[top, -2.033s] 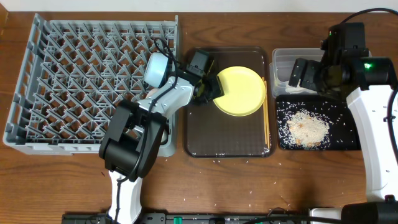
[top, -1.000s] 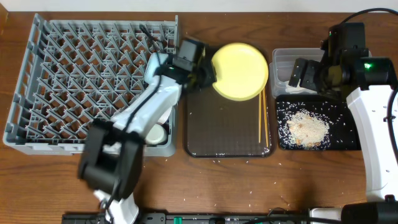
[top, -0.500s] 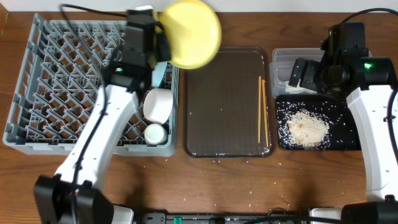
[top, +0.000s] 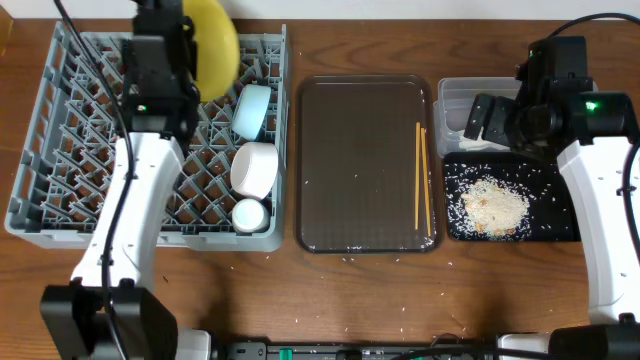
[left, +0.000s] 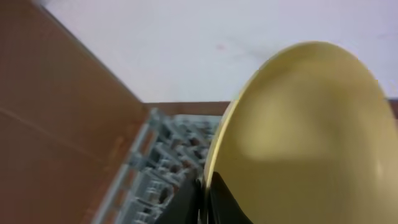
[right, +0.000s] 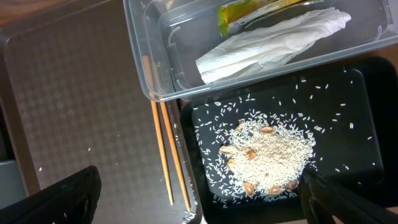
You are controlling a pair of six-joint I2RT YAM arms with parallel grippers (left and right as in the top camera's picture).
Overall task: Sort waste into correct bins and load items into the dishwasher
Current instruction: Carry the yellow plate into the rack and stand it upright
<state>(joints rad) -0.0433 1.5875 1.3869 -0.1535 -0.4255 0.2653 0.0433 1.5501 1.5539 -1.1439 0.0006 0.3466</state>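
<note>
Yellow plate was up on edge over the grey rack's far side, its rim pinched tight in the left gripper. Right gripper hung with jaws spread wide and empty above the black tray of rice. Chopsticks lay on the brown tray; napkin sat in the clear tub.

Plate held on edge above the rack.
The left gripper pinches the yellow plate at its lower rim, with a dark jaw on either face. The plate stands nearly upright and fills the right side. The grey rack lies below it, with brown table at left and a pale wall behind.
</note>
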